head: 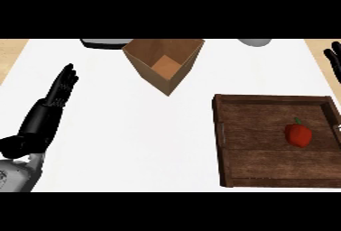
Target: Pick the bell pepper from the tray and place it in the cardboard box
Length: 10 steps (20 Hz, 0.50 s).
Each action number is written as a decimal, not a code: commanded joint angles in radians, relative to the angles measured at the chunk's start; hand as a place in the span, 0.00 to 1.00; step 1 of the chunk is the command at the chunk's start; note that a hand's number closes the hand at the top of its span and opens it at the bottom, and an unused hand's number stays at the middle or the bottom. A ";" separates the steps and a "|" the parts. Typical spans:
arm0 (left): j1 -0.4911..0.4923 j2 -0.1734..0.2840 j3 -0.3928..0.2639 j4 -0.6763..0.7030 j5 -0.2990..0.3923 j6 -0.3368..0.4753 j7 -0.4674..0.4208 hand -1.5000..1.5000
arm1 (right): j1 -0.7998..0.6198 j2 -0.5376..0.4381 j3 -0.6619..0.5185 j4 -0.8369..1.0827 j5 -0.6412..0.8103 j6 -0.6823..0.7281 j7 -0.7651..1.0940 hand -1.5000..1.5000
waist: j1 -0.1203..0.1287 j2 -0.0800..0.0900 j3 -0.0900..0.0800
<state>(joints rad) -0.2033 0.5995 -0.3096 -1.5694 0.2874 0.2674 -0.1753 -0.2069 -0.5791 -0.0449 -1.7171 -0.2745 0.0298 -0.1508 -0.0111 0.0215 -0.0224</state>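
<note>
A red bell pepper (299, 134) with a green stem lies on the right part of the dark wooden tray (233, 135), which sits at the right of the white counter. An open cardboard box (163, 63) stands at the back centre, left of the tray. My left hand (50, 108) rests at the left with straight fingers, far from both. Only the straight fingers of my right hand (334, 61) show at the right edge, behind the tray and above the pepper in the view. Neither hand holds anything.
A dark object (103, 43) lies at the back edge left of the box, and a grey round object (255, 42) at the back right. Bare white counter (133, 135) stretches between my left hand and the tray.
</note>
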 commanded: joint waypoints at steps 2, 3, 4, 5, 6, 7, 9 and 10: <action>-0.026 -0.032 -0.038 0.002 -0.003 -0.015 0.052 0.50 | 0.057 0.073 -0.014 0.073 0.103 -0.226 0.155 0.00 | -0.010 -0.018 0.021; 0.020 -0.040 -0.058 -0.003 -0.009 -0.007 0.041 0.50 | 0.134 0.098 -0.057 0.131 0.109 -0.286 0.153 0.00 | -0.027 -0.016 0.022; 0.015 -0.010 -0.052 0.004 -0.006 -0.032 0.050 0.50 | 0.155 0.136 -0.072 0.169 0.134 -0.376 0.201 0.00 | -0.032 -0.011 0.021; 0.024 -0.034 -0.071 0.000 -0.002 -0.029 0.054 0.50 | 0.190 0.155 -0.105 0.220 0.141 -0.433 0.226 0.00 | -0.046 -0.004 0.022; 0.025 -0.029 -0.071 0.021 -0.005 -0.027 0.067 0.50 | 0.230 0.166 -0.140 0.253 0.148 -0.492 0.264 0.00 | -0.081 0.002 0.021; 0.044 -0.036 -0.066 0.028 0.013 -0.026 0.069 0.50 | 0.014 0.168 -0.270 0.030 0.079 -0.518 -0.007 0.00 | -0.145 -0.108 0.041; 0.030 -0.031 -0.081 0.009 0.008 -0.046 0.070 0.50 | 0.318 -0.002 -0.092 0.330 0.400 -0.512 0.246 0.00 | -0.069 0.039 0.006; 0.026 -0.049 -0.103 0.011 0.002 -0.046 0.078 0.50 | 0.341 0.006 -0.077 0.351 0.457 -0.566 0.264 0.00 | -0.067 0.035 0.008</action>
<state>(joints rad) -0.1801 0.5665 -0.3798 -1.5604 0.2904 0.2353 -0.1154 0.0094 -0.5267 -0.1415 -1.4901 -0.0111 -0.4038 0.0354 -0.0764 0.0286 -0.0099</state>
